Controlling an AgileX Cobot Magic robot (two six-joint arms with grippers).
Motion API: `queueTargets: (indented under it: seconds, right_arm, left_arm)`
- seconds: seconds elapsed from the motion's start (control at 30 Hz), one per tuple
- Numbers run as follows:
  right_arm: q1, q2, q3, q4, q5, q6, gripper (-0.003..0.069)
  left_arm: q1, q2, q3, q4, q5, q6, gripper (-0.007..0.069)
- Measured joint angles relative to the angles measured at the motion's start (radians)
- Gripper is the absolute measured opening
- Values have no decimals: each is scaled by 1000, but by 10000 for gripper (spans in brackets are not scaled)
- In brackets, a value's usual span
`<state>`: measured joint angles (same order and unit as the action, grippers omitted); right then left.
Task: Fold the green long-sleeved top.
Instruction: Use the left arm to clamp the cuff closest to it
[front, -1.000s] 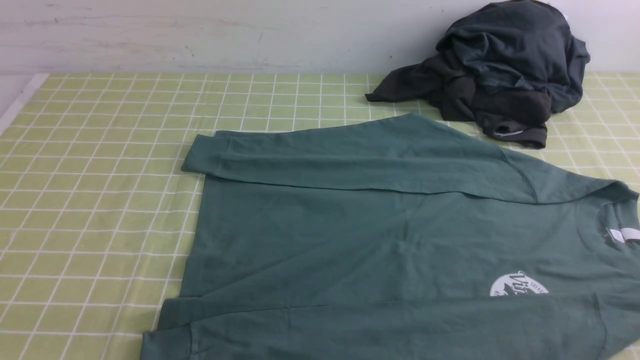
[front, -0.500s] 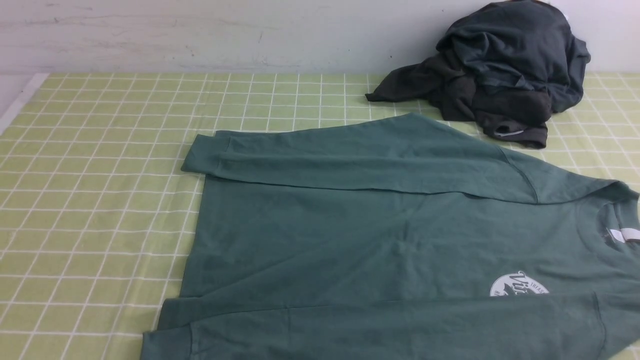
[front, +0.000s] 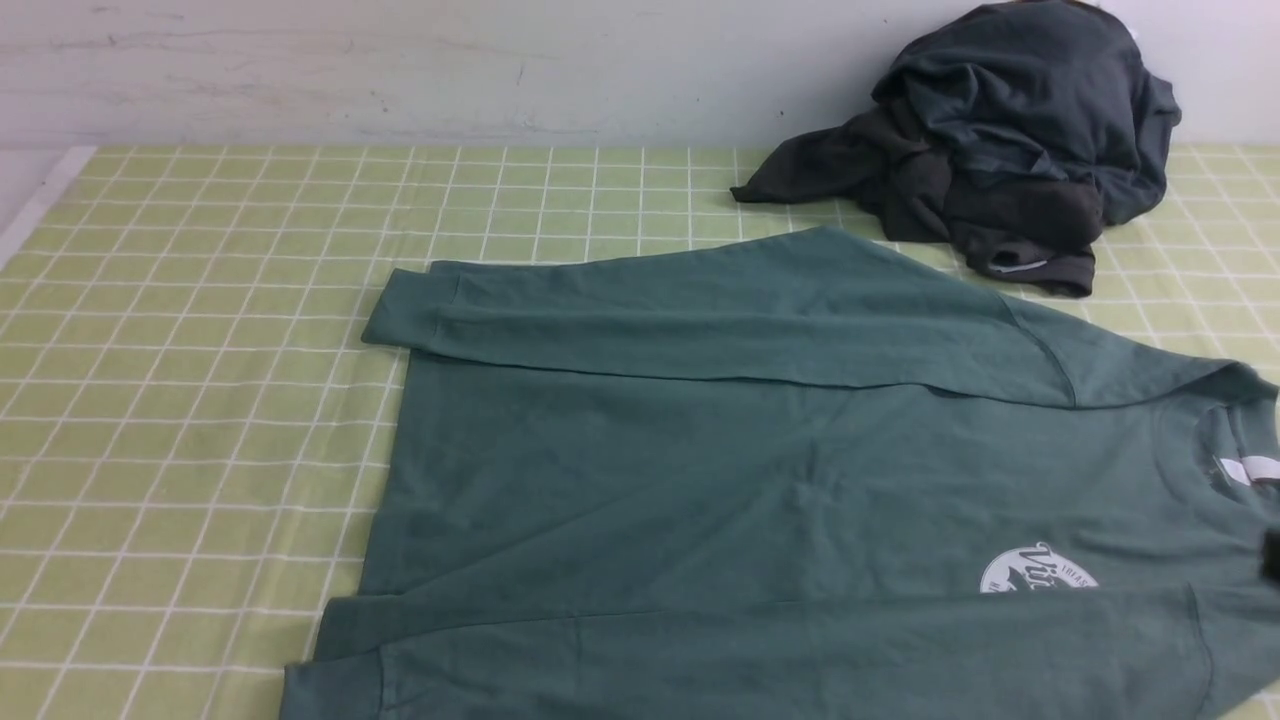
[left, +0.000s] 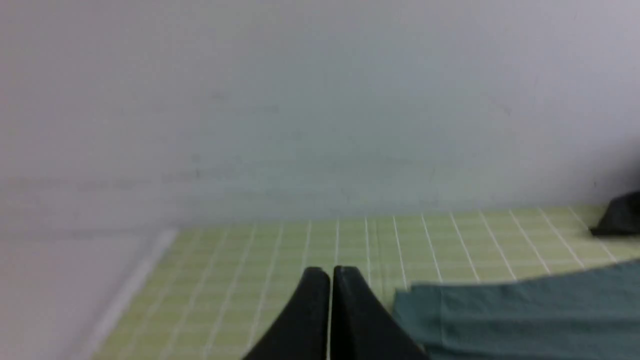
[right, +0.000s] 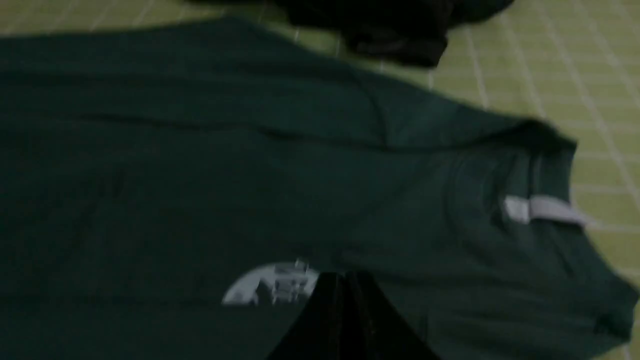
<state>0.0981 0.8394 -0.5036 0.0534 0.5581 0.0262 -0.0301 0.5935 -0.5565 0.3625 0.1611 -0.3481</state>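
The green long-sleeved top (front: 760, 480) lies flat on the checked cloth with its neck to the right. Both sleeves are laid across the body, the far one (front: 700, 310) and the near one (front: 760, 660). A white round logo (front: 1035, 570) and a white neck label (front: 1250, 468) show. My left gripper (left: 330, 272) is shut and empty, held high and pointing toward the back wall. My right gripper (right: 345, 277) is shut and empty, held high, out of the front view. A dark bit of the right arm (front: 1272, 553) shows at the front view's right edge.
A heap of dark charcoal and navy garments (front: 1000, 150) sits at the back right against the wall, just beyond the top's far shoulder. The yellow-green checked tablecloth (front: 200, 350) stretches to the left, ending at a white table edge (front: 40, 210).
A dark bit of the right arm has come into the front view at its right edge, near the collar. The top and the heap lie as before.
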Motion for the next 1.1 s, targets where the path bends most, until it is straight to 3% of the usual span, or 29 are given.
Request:
queueTargets:
  seconds: [0.1, 0.17, 0.2, 0.27, 0.3, 0.4, 0.47, 0.6, 0.77, 1.1]
  right_arm:
    - [85, 112, 0, 58, 141, -57, -10]
    - [188, 212, 0, 121, 181, -142, -10]
    - [196, 228, 0, 125, 181, -147, -10]
    - [286, 321, -15, 161, 169, -194, -10]
    - [293, 329, -15, 163, 169, -194, -10]
    - [408, 487, -94, 129, 157, -204, -10]
    - [441, 565, -139, 89, 144, -204, -10]
    - [475, 687, -206, 20, 138, -182, -10]
    - [492, 726, -215, -23, 181, -117, -9]
    - [492, 713, -163, -29, 242, -111, -3]
  left_arm:
    - [-1, 74, 1, -58, 125, -45, -3]
    - [-38, 159, -13, -148, 337, 18, -3]
    - [-46, 170, -13, -164, 352, 27, -3]
    - [-105, 242, -29, -283, 520, 168, -3]
    - [-110, 242, -30, -294, 520, 180, -3]
    - [-184, 357, -35, -482, 649, 403, -3]
    - [-203, 402, -35, -560, 675, 492, -3]
    - [-210, 455, -36, -649, 683, 562, -3]
    - [-210, 463, -37, -677, 684, 569, -3]
    - [-210, 463, -37, -678, 681, 569, -3]
